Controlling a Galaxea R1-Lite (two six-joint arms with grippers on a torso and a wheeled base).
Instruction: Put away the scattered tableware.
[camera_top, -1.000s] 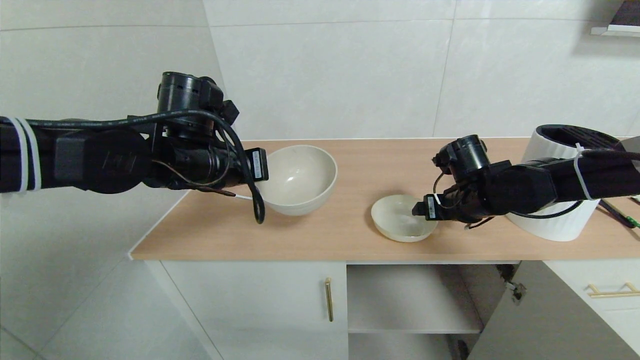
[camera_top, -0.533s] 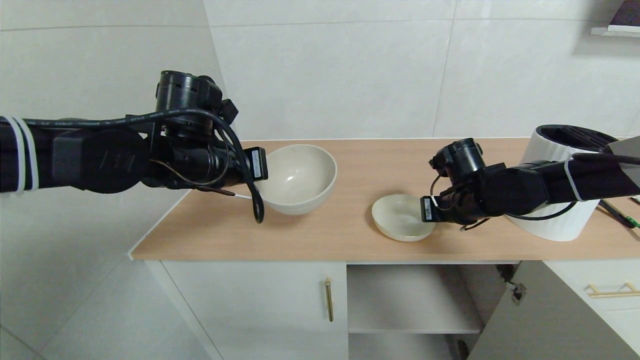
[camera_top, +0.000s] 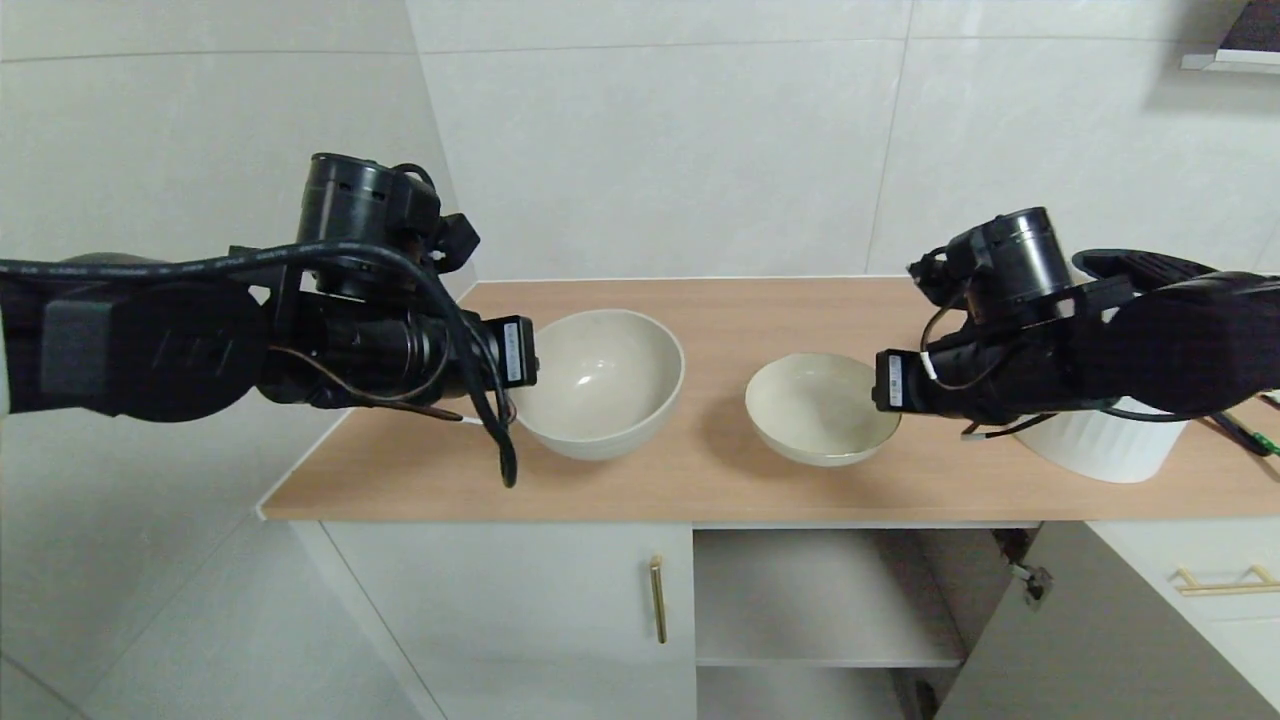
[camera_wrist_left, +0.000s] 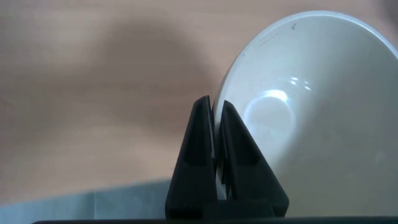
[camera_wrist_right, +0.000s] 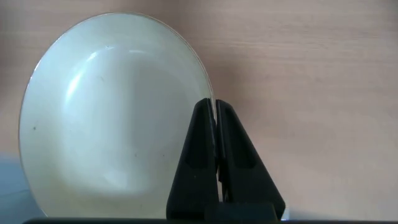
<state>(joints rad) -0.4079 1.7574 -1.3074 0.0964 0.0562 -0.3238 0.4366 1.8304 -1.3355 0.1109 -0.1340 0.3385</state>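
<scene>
Above the counter (camera_top: 720, 320), left gripper (camera_wrist_left: 215, 104) pinches large bowl (camera_top: 600, 385), right gripper (camera_wrist_right: 215, 106) small bowl (camera_top: 815, 415), white canister (camera_top: 1090, 450) beside.

My head camera looks forward and down, from some distance, on the light wooden counter (camera_top: 600, 490). My left wrist camera sits close behind my left gripper (camera_wrist_left: 215, 104), facing the large cream round bowl (camera_wrist_left: 311, 124). My right wrist camera, equally close behind my right gripper (camera_wrist_right: 215, 106), faces the small cream round bowl (camera_wrist_right: 112, 118). The head view shares both bowls.
</scene>
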